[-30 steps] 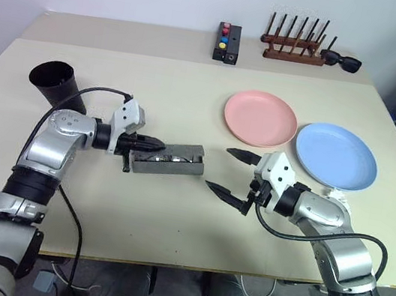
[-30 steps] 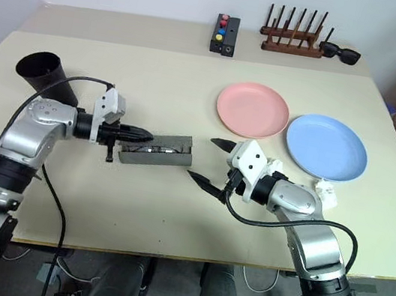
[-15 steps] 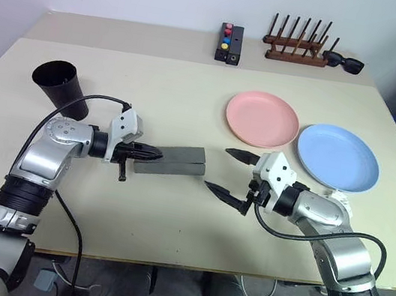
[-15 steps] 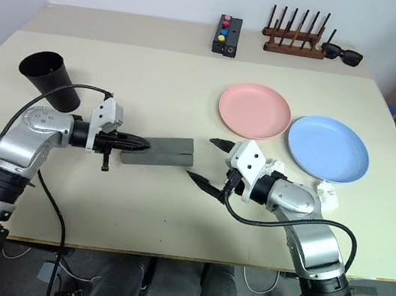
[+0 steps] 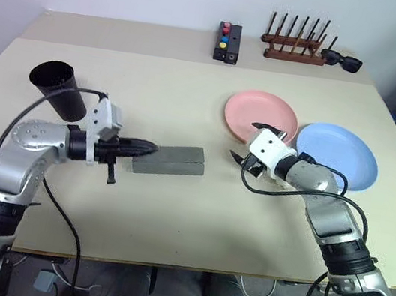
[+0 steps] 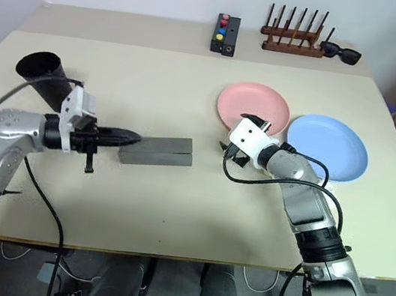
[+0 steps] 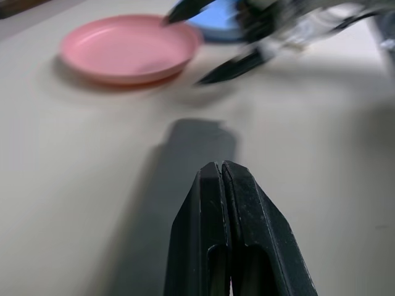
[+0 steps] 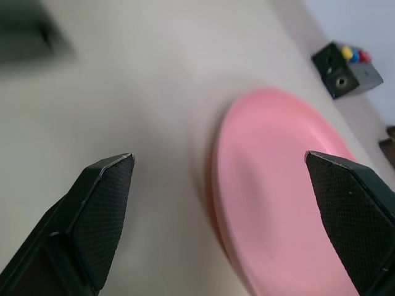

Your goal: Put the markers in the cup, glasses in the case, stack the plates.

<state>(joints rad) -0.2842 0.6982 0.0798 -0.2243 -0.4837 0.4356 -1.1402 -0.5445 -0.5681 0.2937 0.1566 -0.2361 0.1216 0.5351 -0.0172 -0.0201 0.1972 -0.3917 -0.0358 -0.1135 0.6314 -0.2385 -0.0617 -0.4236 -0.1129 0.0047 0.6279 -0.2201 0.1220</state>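
On the beige table [image 5: 172,212], the right gripper [image 5: 245,142] (fingers spread) is hovering beside the pink plate [image 5: 261,117]; the left gripper [image 5: 145,147], pressed together, is pointing at the closed grey case [image 5: 169,160].

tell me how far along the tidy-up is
Looks done: the grey case lies shut on the table; its contents can't be seen. No markers lie on the table, though the black cup hides its inside. In hand: the open right end effector is at the near rim of the pink plate. Left: stacking it with the blue plate, which sits beside it.
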